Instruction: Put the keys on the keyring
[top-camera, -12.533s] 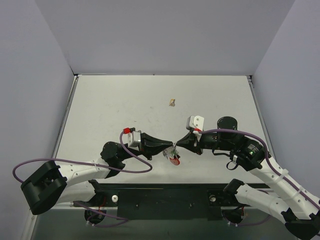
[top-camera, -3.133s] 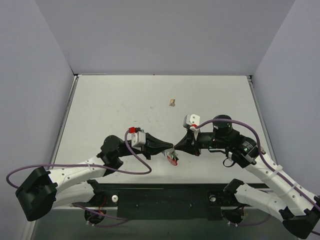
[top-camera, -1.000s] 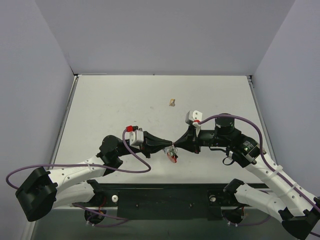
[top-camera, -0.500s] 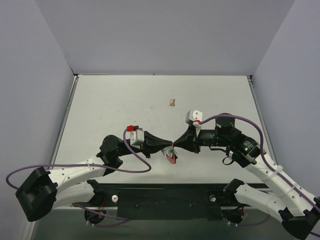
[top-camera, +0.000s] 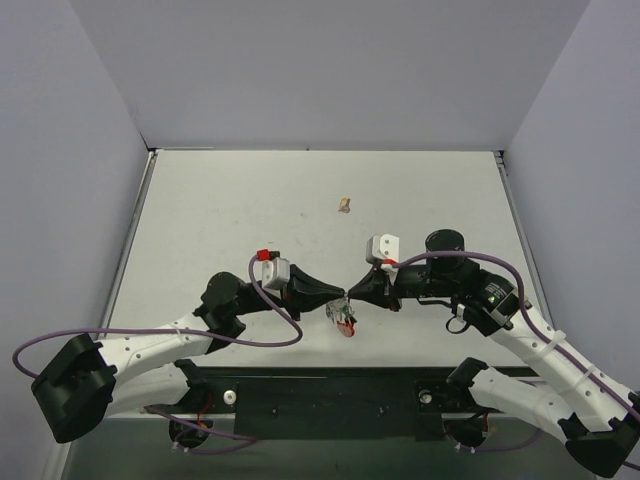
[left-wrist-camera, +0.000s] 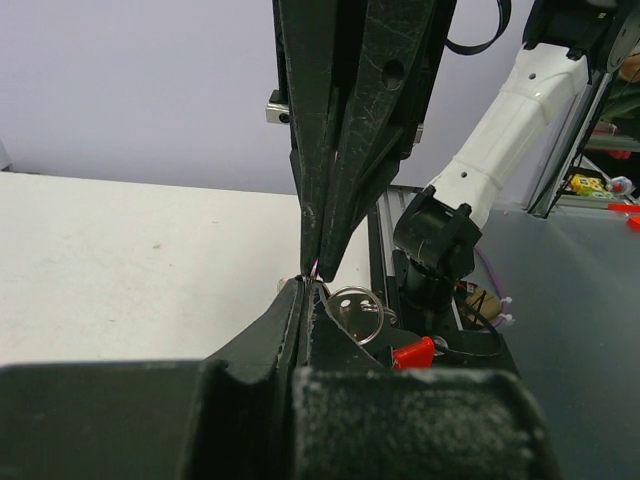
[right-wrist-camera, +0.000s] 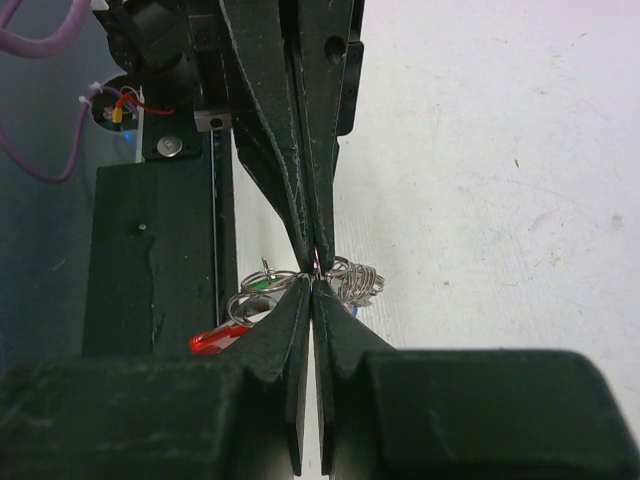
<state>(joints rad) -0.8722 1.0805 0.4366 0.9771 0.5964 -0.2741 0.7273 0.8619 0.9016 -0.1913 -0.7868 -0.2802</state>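
Looking down from above, I see the left gripper (top-camera: 342, 296) reaching in from 9 o'clock and the right gripper (top-camera: 351, 293) from 3 o'clock. They meet tip to tip over the near-middle part of the surface (top-camera: 230, 210), toward 6 o'clock.

The keys (top-camera: 345, 318) hang in a small bunch just at 6 o'clock of that meeting point, with a red tag (top-camera: 348, 328) at the bunch's lower end.

In the left wrist view, the left jaws are clenched. The keyring (left-wrist-camera: 357, 300), a thin wire loop, sits right against their tip at 3 o'clock, seemingly pinched there. The right gripper (left-wrist-camera: 312, 265) comes down from 12 o'clock, touching tips.

In the right wrist view, the right jaws are also clenched tight. Wire loops spread to either side of the tips, but I cannot tell whether these jaws grip the wire.

A tan lump (top-camera: 344, 206) lies well apart, at 12 o'clock from the bunch.
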